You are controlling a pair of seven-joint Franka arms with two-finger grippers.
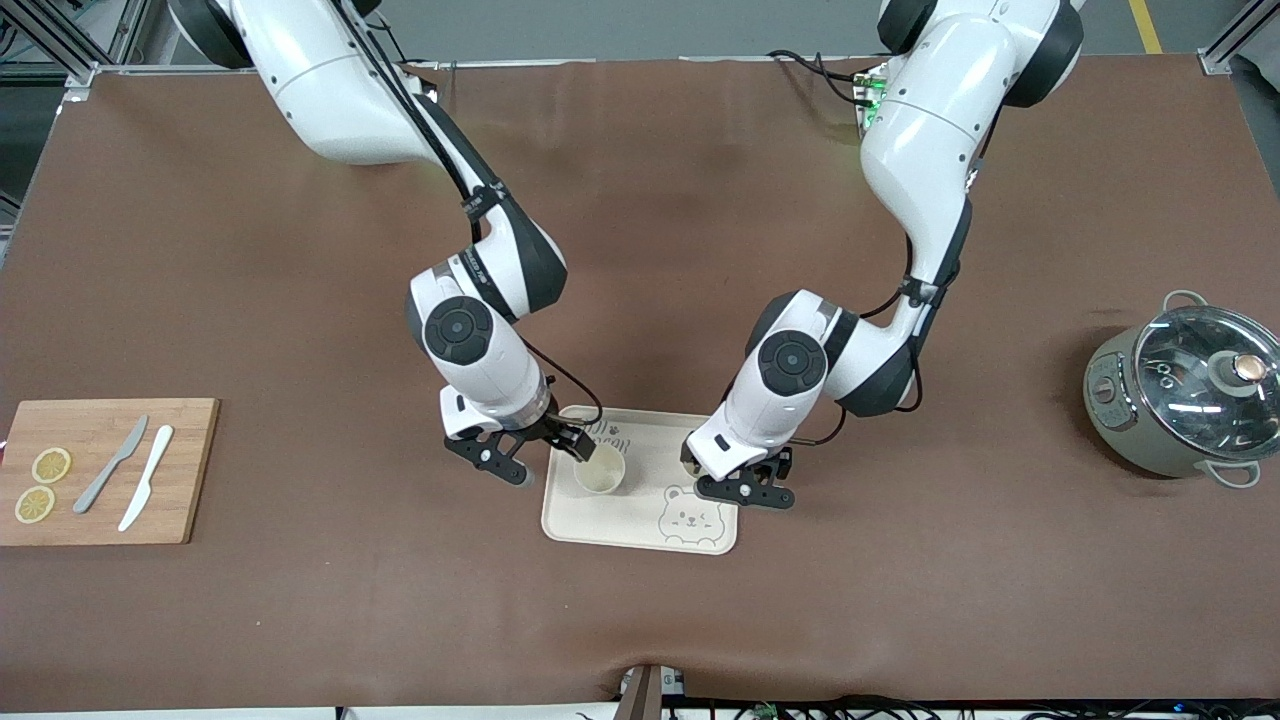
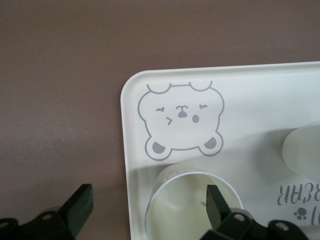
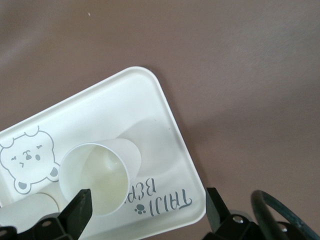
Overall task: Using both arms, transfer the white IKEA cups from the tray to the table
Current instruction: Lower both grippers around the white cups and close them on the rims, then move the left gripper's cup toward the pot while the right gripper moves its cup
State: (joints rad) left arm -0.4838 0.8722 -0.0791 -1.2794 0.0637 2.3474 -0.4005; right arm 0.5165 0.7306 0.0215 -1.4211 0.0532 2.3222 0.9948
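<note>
A cream tray [image 1: 620,522] with a bear print lies mid-table. One white cup [image 1: 600,470] stands on it toward the right arm's end. My right gripper [image 1: 538,457] is open over that end of the tray, one fingertip above this cup's rim; the right wrist view shows the cup [image 3: 97,177], the gripper [image 3: 147,210] and the tray [image 3: 100,110]. The second white cup [image 2: 192,200] stands by the bear print, mostly hidden under my left hand in the front view. My left gripper [image 1: 748,492] [image 2: 147,205] is open, one finger above the cup, the other outside the tray [image 2: 250,100].
A wooden cutting board [image 1: 110,470] with two lemon slices, a grey knife and a white knife lies at the right arm's end. A grey-green pot [image 1: 1185,390] with a glass lid stands at the left arm's end. A brown cloth covers the table.
</note>
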